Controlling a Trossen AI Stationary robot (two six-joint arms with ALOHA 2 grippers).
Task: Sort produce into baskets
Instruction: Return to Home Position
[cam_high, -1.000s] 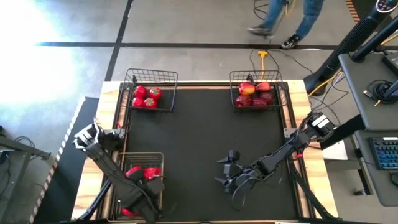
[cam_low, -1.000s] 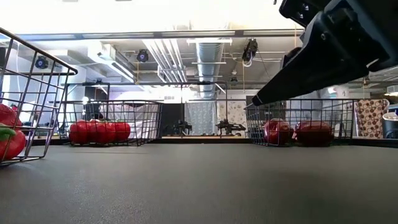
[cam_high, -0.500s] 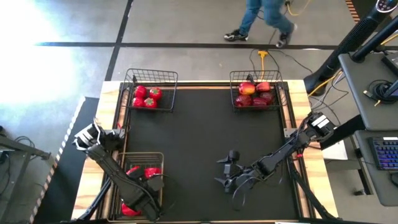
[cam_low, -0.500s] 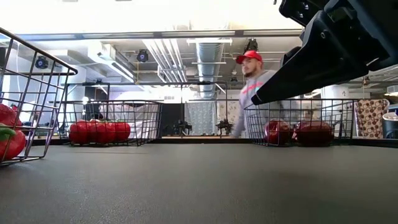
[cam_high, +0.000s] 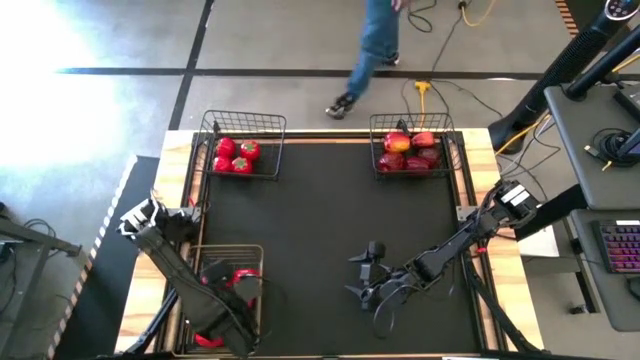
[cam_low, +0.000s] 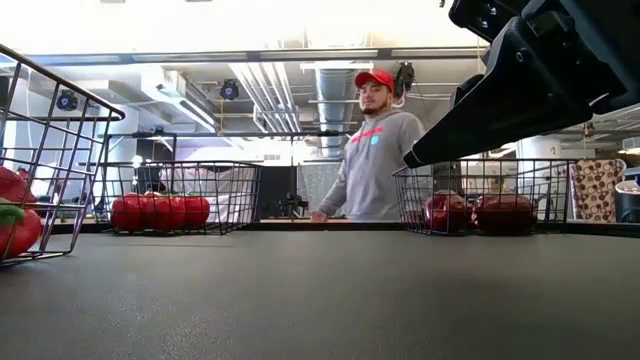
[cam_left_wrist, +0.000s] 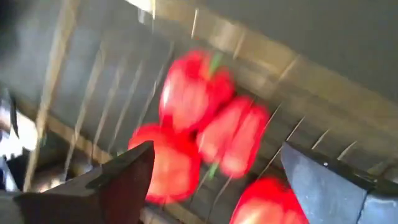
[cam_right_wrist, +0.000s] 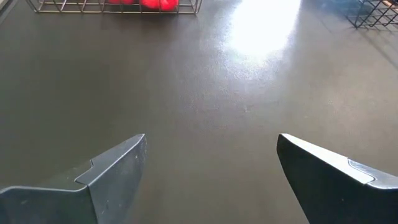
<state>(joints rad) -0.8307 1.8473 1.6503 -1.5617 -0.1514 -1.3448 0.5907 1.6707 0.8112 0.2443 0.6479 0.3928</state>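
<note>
Three black wire baskets stand on the black mat. The far-left basket (cam_high: 243, 145) holds red tomatoes (cam_high: 236, 155), and the far-right basket (cam_high: 415, 145) holds darker apples (cam_high: 408, 152). In the near-left basket (cam_high: 222, 290) lie red peppers (cam_left_wrist: 205, 118). My left gripper (cam_left_wrist: 214, 180) hangs open above those peppers, pointing steeply down. Over the mat's near middle my right gripper (cam_high: 352, 276) stands open, with only bare mat between its fingers (cam_right_wrist: 112, 168).
The mat's middle (cam_high: 320, 220) is free room between the baskets. A person (cam_low: 375, 150) walks past beyond the table's far edge. Cables (cam_high: 425, 95) lie on the floor there. A desk with a keyboard (cam_high: 618, 245) stands to the right.
My left gripper has shifted a little over the near-left basket and now covers more of the peppers there. The person beyond the far edge has walked from right toward left.
</note>
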